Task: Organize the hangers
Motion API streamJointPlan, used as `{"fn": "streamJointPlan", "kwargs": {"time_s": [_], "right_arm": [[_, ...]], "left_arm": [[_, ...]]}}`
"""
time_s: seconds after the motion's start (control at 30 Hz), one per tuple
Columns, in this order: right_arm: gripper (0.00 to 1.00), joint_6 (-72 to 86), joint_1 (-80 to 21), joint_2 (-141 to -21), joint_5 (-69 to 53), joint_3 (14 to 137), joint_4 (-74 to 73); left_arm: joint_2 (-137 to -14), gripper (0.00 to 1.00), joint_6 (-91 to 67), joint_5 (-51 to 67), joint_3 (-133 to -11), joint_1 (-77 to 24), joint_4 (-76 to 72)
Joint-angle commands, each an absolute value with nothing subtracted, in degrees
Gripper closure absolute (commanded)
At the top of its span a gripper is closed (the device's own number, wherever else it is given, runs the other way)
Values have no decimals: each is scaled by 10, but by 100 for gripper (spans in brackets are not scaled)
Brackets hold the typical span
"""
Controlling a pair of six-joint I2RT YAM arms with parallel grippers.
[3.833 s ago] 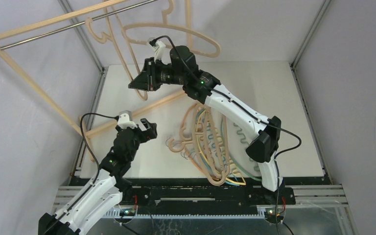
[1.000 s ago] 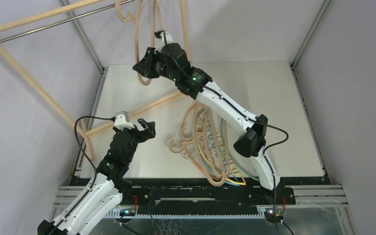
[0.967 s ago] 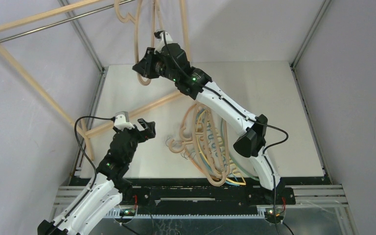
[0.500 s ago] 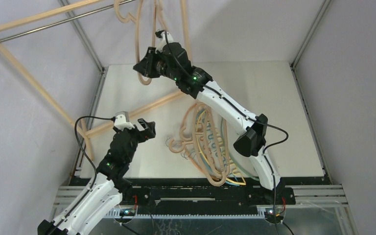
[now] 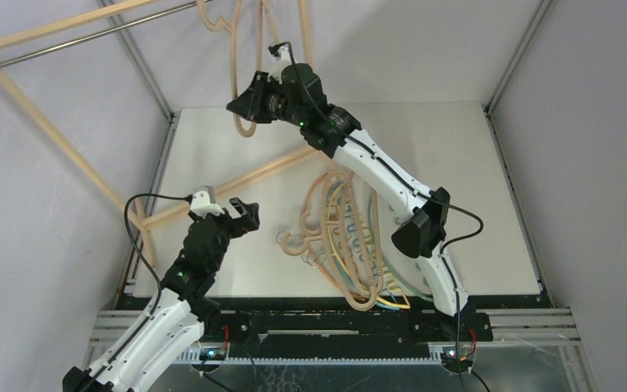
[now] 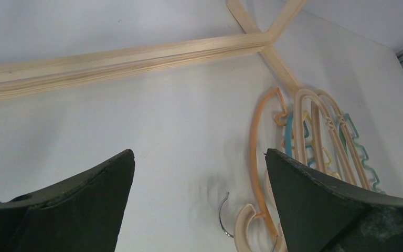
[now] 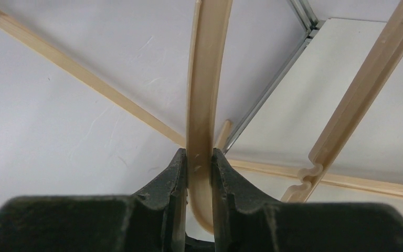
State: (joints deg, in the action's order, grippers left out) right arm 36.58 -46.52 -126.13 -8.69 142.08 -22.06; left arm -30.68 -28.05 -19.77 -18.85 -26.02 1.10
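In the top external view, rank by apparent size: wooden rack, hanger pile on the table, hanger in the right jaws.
1. wooden rack
2. hanger pile
3. held hanger, though it is raised nearer the camera and cropped at the top, so ranks two and three are unsure.

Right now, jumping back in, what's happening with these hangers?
The right gripper is shut on a curved light-wood hanger, holding it up near the light-wood rack frame with metal rail; its hook is partly out of frame. The left gripper hovers open and empty over the white table. A pile of wooden and coloured wavy hangers lies there.
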Motion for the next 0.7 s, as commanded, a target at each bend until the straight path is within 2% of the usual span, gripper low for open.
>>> {"fn": "streamJointPlan", "kwargs": {"time_s": [0.0, 0.27, 0.43, 0.67], "right_arm": [[74, 412, -444, -1261, -97, 1425, -200], [66, 434, -438, -1267, -119, 1420, -182], [60, 439, -435, -1244, -121, 1376, -158], [58, 434, -432, -1223, -118, 1346, -149]], "left_arm": [[-298, 0, -278, -202, -186, -263, 3], [-295, 0, -278, -202, -184, -263, 6], [-293, 0, -280, -201, -182, -263, 6], [-296, 1, -281, -200, -182, -263, 6]]}}
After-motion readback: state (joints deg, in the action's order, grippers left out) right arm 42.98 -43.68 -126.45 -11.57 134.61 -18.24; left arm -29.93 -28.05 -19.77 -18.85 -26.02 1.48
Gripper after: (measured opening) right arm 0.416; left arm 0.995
